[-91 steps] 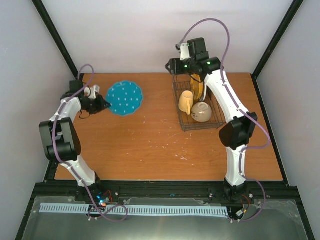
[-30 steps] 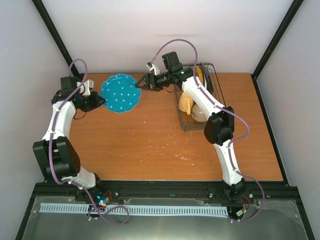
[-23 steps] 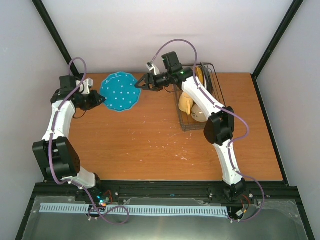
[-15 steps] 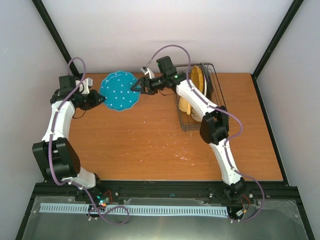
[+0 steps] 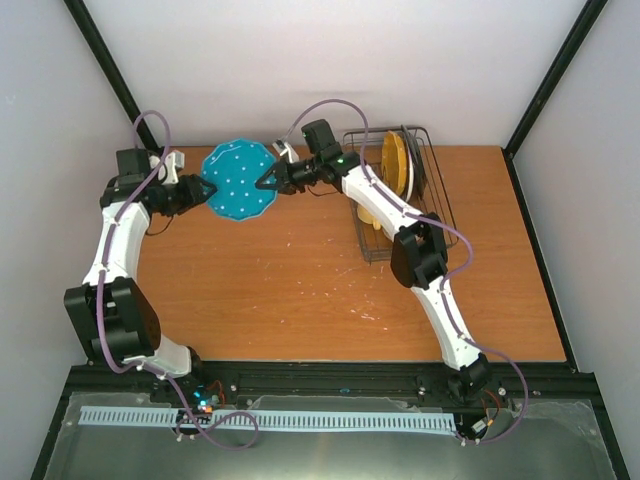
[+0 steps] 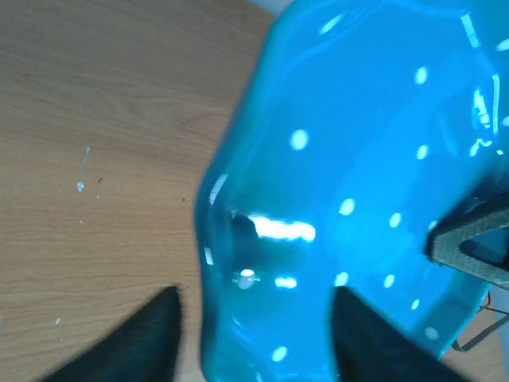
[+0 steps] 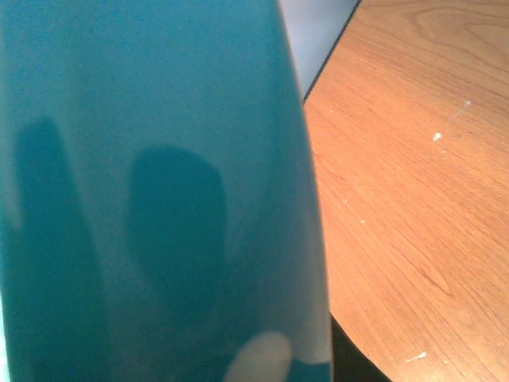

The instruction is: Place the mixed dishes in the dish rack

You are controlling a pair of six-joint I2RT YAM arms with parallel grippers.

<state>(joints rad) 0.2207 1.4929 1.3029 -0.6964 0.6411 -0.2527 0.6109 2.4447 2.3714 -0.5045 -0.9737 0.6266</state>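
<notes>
The scalloped blue plate with white dots hangs tilted above the wooden tabletop, left of the dark wire dish rack, its right rim pinched in the right claw, while the left claw opens at its left rim, letting go.

**Even light, blurred close-ups**

The overhead view is bright, evenly lit and sharp. White glare streaks the blue plate in the soft left wrist view. The right wrist view is unfocused, with dark shadows on the plate.
</notes>
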